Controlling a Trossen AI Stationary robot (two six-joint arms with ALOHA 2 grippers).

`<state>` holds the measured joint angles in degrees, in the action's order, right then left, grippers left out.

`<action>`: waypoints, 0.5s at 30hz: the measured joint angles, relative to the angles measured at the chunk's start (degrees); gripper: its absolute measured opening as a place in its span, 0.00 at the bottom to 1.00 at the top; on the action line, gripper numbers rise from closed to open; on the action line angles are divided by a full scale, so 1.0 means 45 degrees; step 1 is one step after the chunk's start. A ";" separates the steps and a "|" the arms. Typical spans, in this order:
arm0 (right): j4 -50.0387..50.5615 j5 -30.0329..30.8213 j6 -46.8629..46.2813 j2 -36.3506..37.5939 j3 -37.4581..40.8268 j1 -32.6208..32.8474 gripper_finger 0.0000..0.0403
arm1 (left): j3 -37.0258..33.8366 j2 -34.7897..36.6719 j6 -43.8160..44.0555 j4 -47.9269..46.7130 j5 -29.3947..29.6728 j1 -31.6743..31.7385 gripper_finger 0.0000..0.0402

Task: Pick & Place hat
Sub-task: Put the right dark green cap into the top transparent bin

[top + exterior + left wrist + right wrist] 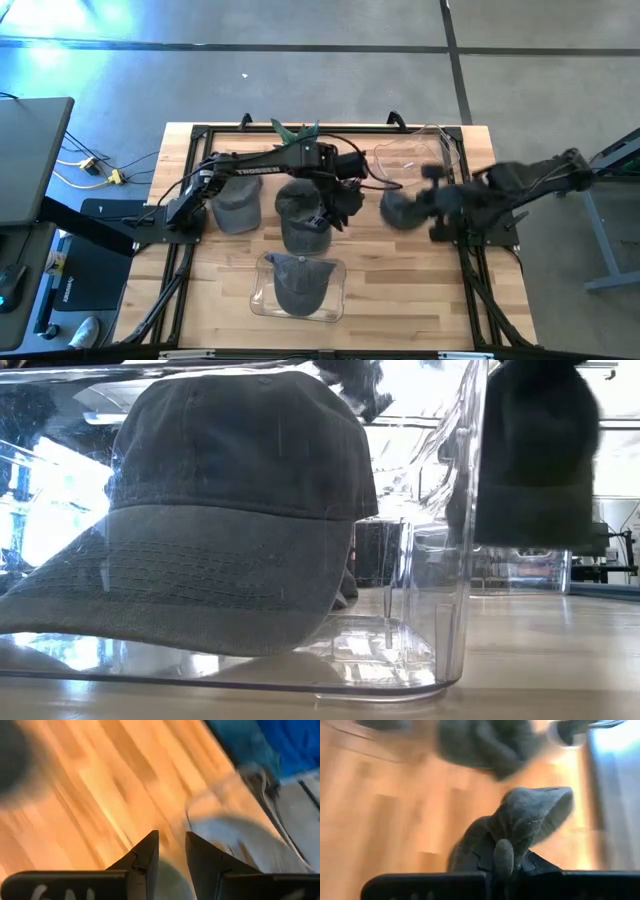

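My two arms: dark, jointed, black cabling looped along the links; left arm (250, 165) carries white lettering, probably the maker's name. My left gripper (171, 865) has two black tapered fingers (145, 860), white markings on the bar beneath.

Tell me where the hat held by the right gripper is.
In the high view, the hat hangs from the right gripper at the table's right, beside the empty clear tray.

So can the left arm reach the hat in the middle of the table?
Probably yes. The left gripper hangs right beside the middle hat, fingers slightly apart and empty, with nothing between them. The right gripper, busy holding another hat, stays clear.
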<state>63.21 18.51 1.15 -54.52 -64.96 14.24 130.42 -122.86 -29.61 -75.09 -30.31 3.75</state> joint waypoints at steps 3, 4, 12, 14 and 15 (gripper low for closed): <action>0.0177 0.0196 0.2789 0.0000 -0.0910 -0.1708 0.04 | -0.0074 0.0073 0.0050 -0.0082 0.0216 0.0000 0.23; 0.0146 0.0196 0.3683 -0.0004 -0.1153 -0.2266 0.04 | -0.0179 0.0147 0.0005 -0.0002 0.0391 0.0001 0.23; -0.0303 -0.0408 0.9317 -0.0302 -0.1129 -0.7376 0.03 | -0.0377 0.0247 -0.0189 0.1076 0.0877 0.0984 0.23; -0.0779 -0.0692 1.0424 -0.0468 -0.0692 -0.8620 0.04 | -0.0382 0.0226 -0.0219 0.1435 0.0552 0.1492 0.23; -0.1076 -0.0720 1.0862 -0.0570 -0.0504 -0.9211 0.04 | -0.0392 0.0218 -0.0218 0.1629 0.0325 0.1755 0.23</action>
<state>58.37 15.28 50.03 -57.09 -67.23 -27.21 128.66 -121.89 -30.59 -67.77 -28.85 11.65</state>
